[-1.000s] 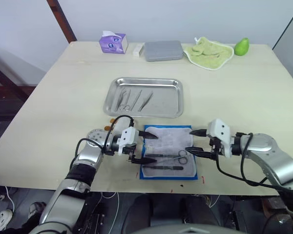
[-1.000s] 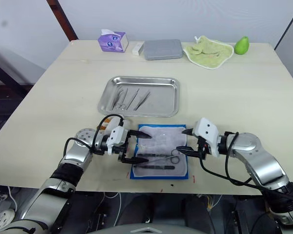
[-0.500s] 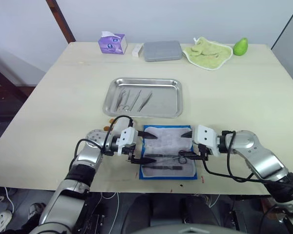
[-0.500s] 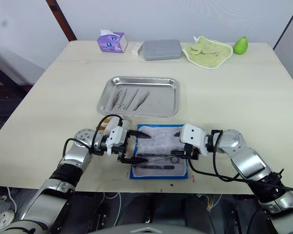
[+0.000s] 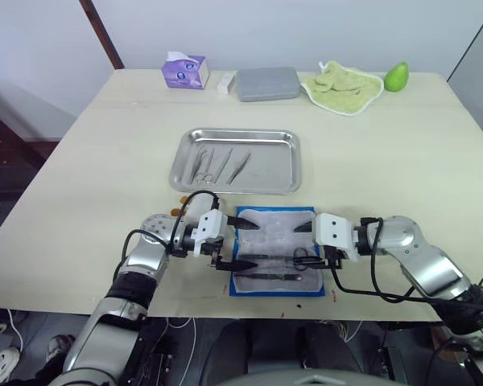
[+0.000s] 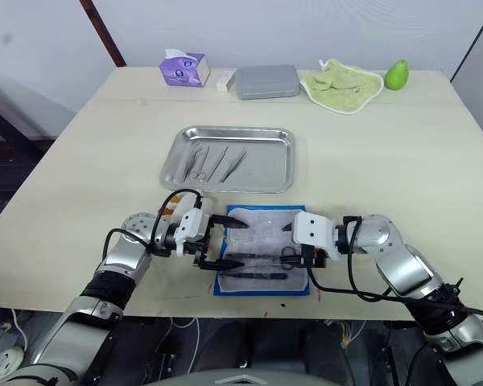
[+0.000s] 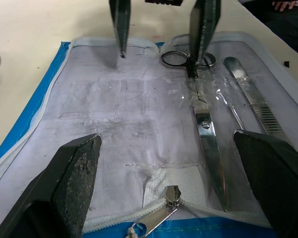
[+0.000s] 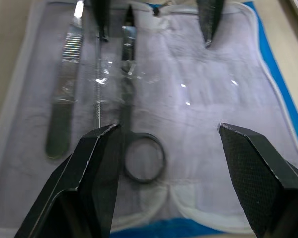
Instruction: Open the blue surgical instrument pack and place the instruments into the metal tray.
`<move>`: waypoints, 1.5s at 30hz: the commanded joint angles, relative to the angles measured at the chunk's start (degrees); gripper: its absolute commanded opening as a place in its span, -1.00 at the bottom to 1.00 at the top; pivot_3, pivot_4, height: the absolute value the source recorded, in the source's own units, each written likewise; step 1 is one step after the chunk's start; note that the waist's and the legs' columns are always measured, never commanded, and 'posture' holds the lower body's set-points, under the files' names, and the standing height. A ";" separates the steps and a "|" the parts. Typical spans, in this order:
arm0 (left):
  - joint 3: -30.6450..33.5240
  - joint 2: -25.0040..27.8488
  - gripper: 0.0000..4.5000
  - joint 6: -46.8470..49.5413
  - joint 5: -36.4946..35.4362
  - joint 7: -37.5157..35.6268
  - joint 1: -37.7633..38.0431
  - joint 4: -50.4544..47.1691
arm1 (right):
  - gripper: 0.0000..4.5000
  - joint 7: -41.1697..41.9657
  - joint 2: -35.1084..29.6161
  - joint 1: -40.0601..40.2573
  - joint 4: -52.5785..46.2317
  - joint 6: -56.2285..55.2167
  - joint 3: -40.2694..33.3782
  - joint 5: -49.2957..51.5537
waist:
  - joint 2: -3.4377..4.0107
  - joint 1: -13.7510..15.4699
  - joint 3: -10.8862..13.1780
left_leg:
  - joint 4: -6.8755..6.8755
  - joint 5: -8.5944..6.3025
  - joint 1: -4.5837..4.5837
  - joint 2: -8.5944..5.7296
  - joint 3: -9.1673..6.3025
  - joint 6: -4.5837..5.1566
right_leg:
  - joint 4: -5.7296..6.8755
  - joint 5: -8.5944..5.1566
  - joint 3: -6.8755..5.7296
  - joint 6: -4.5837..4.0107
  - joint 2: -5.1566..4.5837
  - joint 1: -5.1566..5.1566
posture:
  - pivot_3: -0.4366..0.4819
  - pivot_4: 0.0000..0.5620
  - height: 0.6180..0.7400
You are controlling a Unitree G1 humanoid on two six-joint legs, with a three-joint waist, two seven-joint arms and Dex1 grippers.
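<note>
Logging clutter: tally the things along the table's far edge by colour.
Purple: 1, cardboard tissue box
White: 1, small flat block
Grey: 1, flat rectangular box
Green: 2, crumpled cloth, round fruit
Total: 5

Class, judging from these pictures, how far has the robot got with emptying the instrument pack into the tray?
Done: the blue pack lies open and three instruments are in the metal tray. In hand: the open right gripper is at the scissors; the left gripper is open opposite. Left: the scissors, tweezers and thin metal probe.
</note>
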 commanded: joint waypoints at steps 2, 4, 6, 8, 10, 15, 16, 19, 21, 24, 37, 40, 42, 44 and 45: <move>-2.00 1.27 1.00 1.48 3.78 0.63 2.06 1.46 | 0.51 0.64 -0.12 -0.39 -3.34 2.74 -0.12 0.52 | 0.00 0.00 0.00 | 0.00 0.00 0.00 0.00 0.00 0.00 | 0.00 0.00 0.00 0.00 0.00 0.00 | -0.05 -0.47 1.00; -2.05 1.35 1.00 1.85 3.73 0.77 2.24 0.89 | 0.51 0.89 -0.15 -0.66 -4.47 5.38 0.15 0.88 | 0.00 0.00 0.00 | 0.00 0.00 0.00 0.00 0.00 0.00 | 0.00 0.00 0.00 0.00 0.00 0.00 | -0.05 -0.47 1.00; -2.07 1.43 1.00 2.21 3.68 0.91 2.41 0.32 | 0.51 0.84 -0.09 -0.88 -5.57 8.25 0.32 1.09 | 0.00 0.00 0.00 | 0.00 0.00 0.00 0.00 0.00 0.00 | 0.00 0.00 0.00 0.00 0.00 -0.01 | -0.05 -0.47 1.00; -2.07 1.54 1.00 2.69 3.58 1.02 2.66 -0.37 | 0.51 -0.10 0.20 -1.24 -6.28 11.18 0.66 0.41 | 0.00 -0.01 0.00 | 0.00 0.00 0.00 0.00 -0.01 0.00 | 0.00 0.00 0.00 0.00 0.00 -0.01 | -0.05 -0.47 1.00; -2.08 1.66 1.00 3.18 3.48 1.14 2.98 -1.07 | 0.51 -1.09 0.44 -1.39 -7.08 13.73 1.38 -0.40 | 0.00 -0.06 0.00 | 0.00 0.00 0.00 0.00 -0.01 0.00 | 0.00 0.00 0.00 0.00 0.00 -0.01 | -0.05 -0.47 1.00; -2.04 1.87 1.00 3.15 3.54 1.27 3.14 -0.85 | 0.51 -3.48 1.82 -1.49 -9.46 19.16 2.32 -0.36 | -0.01 -0.11 0.00 | 0.00 0.00 -0.01 0.00 -0.02 0.00 | 0.00 0.00 -0.01 -0.01 0.00 -0.01 | -0.05 -0.47 1.00; -2.02 1.88 1.00 2.87 3.61 1.26 3.00 -0.31 | 0.51 -4.19 2.19 -1.68 -9.62 20.27 2.73 -0.77 | -0.01 -0.12 0.00 | 0.00 0.00 -0.01 0.00 -0.01 0.00 | 0.00 0.00 -0.01 -0.01 0.00 -0.01 | -0.05 -0.47 1.00; -1.97 1.82 1.00 2.40 3.71 1.30 2.83 0.55 | 0.26 -5.17 2.50 -1.96 -10.03 22.69 3.59 -1.03 | -0.01 -0.16 0.00 | 0.00 0.00 0.00 0.00 -0.02 0.00 | 0.00 0.00 -0.01 0.00 0.00 -0.01 | -0.05 -0.47 1.00; -1.98 1.76 1.00 2.24 3.72 1.37 2.84 0.75 | -0.03 -5.70 2.54 -2.22 -10.37 22.48 3.92 -1.28 | -0.02 -0.19 0.00 | 0.00 0.00 0.00 0.01 -0.03 0.00 | 0.00 -0.01 -0.02 -0.01 0.01 -0.01 | -0.05 -0.47 1.00; -2.00 1.72 1.00 2.14 3.69 1.41 2.91 0.85 | -0.44 -5.95 2.41 -2.56 -11.13 22.30 4.44 -1.52 | -0.03 -0.22 -0.01 | 0.00 0.00 0.01 0.01 -0.03 0.00 | 0.00 -0.01 -0.02 0.00 0.02 -0.01 | -0.05 -0.47 1.00; -2.13 1.59 1.00 1.85 3.83 1.46 2.77 1.44 | -0.44 -5.23 0.67 -4.55 -12.53 25.44 5.49 -0.57 | -0.03 -0.19 -0.01 | 0.00 0.00 -0.01 0.01 -0.03 0.00 | 0.00 -0.01 -0.02 0.00 0.01 -0.01 | -0.05 -0.47 1.00; -2.14 1.58 1.00 1.75 3.89 1.54 2.74 1.62 | -0.44 -3.87 -0.41 -5.80 -11.03 26.06 6.46 -0.68 | -0.03 -0.17 -0.01 | 0.00 0.00 0.00 0.01 -0.03 0.00 | 0.00 -0.01 -0.02 0.00 0.01 -0.01 | -0.05 -0.47 1.00; -2.13 1.58 1.00 1.75 3.89 1.62 2.75 1.67 | -0.44 -2.68 -1.50 -6.49 -10.42 25.54 7.26 -1.02 | -0.02 -0.17 -0.01 | 0.00 0.00 0.00 0.01 -0.02 0.00 | 0.00 -0.01 -0.02 0.00 0.00 -0.01 | -0.05 -0.47 1.00; -2.11 1.59 1.00 1.76 3.89 1.70 2.83 1.64 | -0.44 -1.68 -2.57 -6.83 -10.18 24.32 7.71 -1.01 | -0.03 -0.16 -0.01 | 0.00 0.00 0.00 0.01 -0.04 0.00 | 0.00 -0.01 -0.04 0.00 0.00 -0.01 | -0.05 -0.47 1.00; -2.10 1.59 1.00 1.77 3.88 1.72 2.86 1.62 | -0.44 -1.19 -3.17 -6.95 -9.99 23.69 7.90 -1.14 | -0.03 -0.15 -0.01 | 0.00 0.00 0.00 0.01 -0.03 0.00 | 0.00 -0.01 -0.04 0.00 0.00 -0.01 | -0.05 -0.47 1.00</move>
